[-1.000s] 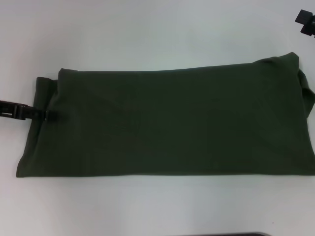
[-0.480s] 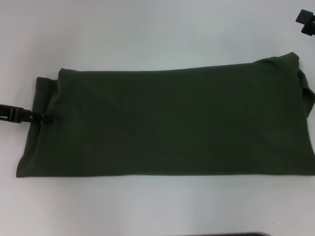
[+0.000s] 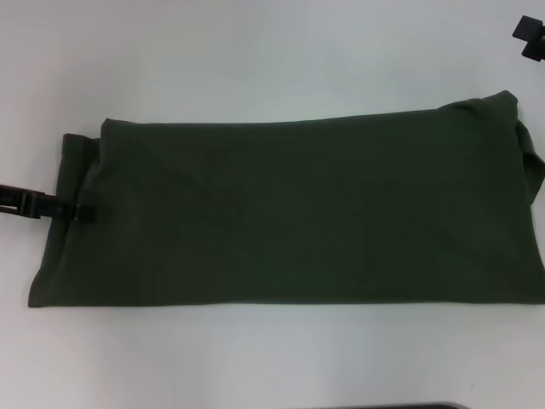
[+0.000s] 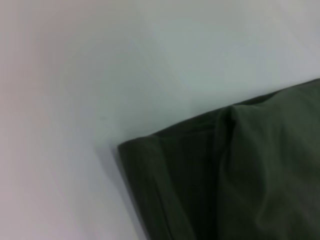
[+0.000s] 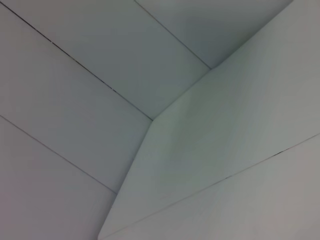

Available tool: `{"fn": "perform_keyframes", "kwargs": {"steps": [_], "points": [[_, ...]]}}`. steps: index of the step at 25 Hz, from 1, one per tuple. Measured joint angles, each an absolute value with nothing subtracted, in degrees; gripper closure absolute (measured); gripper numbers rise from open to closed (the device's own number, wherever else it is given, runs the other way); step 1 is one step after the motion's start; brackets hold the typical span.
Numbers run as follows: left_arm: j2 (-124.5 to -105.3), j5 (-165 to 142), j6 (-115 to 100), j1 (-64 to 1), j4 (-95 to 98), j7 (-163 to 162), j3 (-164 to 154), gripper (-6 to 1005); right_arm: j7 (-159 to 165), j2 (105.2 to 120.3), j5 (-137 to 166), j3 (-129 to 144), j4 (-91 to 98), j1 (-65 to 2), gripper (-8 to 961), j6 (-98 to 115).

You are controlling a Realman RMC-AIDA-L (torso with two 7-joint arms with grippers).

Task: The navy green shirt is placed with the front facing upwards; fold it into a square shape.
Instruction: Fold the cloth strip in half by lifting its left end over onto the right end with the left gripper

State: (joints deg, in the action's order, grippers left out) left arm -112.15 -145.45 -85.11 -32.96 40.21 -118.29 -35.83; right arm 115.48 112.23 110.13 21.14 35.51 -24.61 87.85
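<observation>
Shirt: the shirt (image 3: 289, 213) is lying flat on the white table (image 3: 255, 51), already folded into a long dark-green band running across the head view from left to right; no lettering or collar is showing on the upper face.
Shirt, left end: a narrower under-layer is sticking out past the top layer along the left edge.
Shirt, right end: the cloth is bunching into a small uneven flap at the far right corner and is reaching the picture's right edge.
Left gripper: the left gripper (image 3: 78, 210) is reaching in low from the left edge of the head view, its tip lying at the shirt's left edge, about halfway along that edge; jaws are looking narrow and are seeming to pinch the hem, though the grip itself is too small to confirm.
Right gripper: the right gripper (image 3: 530, 38) is sitting at the upper right corner of the head view, well apart from the shirt; only a dark piece is showing, jaw state cannot be told.
Left wrist view only: a close look at one folded corner of the shirt (image 4: 235, 175), layered edges stacking on the table (image 4: 125, 60); no fingers are showing.
Right wrist view only: pale flat panels meeting at seams; neither shirt nor fingers are appearing.
Containers: none are showing.
</observation>
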Motion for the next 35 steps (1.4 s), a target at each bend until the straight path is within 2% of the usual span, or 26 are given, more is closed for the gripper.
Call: {"fn": "perform_keyframes", "kwargs": {"steps": [16, 25, 31, 35], "points": [[-113.76, -145.6, -86.4, -34.7, 40.2, -117.7, -36.8, 113, 115.5, 112.14, 110.1, 21.0, 35.5, -24.3, 195, 88.0], [-113.82, -145.3, -86.3, -34.8, 40.6, -117.7, -36.9, 122, 115.5, 112.14, 110.1, 21.0, 35.5, -24.3, 195, 87.9], [-113.72, -145.6, -85.5, -35.0, 40.2, -118.3, -36.8, 185, 115.5, 112.12, 110.1, 20.9, 35.5, -24.3, 195, 87.9], [-113.42, -146.2, -85.6, -35.3, 39.2, -118.4, -36.9, 261, 115.5, 112.06, 110.1, 20.9, 35.5, -24.3, 195, 87.9]]}}
